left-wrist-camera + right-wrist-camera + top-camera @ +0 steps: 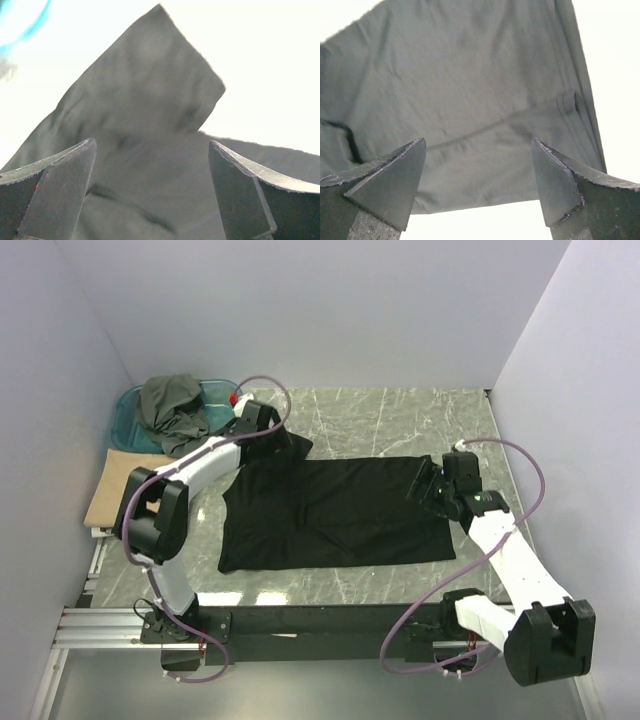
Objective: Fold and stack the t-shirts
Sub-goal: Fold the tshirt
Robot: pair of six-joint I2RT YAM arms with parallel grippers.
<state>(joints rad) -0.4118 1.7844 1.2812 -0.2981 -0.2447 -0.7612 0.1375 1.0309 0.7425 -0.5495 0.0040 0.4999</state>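
Hovering over the black t-shirt [335, 515], which lies folded in half lengthwise at the table's centre, both grippers are released and hold nothing. The left gripper [268, 432] is above the sleeve at the shirt's eleven o'clock, and the right gripper [480, 185] is at its three o'clock edge. The main risk I see is a shallow pinch: catching one layer, or only the hem, would probably let the cloth slip and bunch mid-fold. Uneven lifting by the two arms could skew the fold line. A wide left sweep might also snag the grey-olive shirt [172, 408] heaped in the teal tub [125, 405] at ten o'clock, or nudge the tan shirt [120, 485] at nine.
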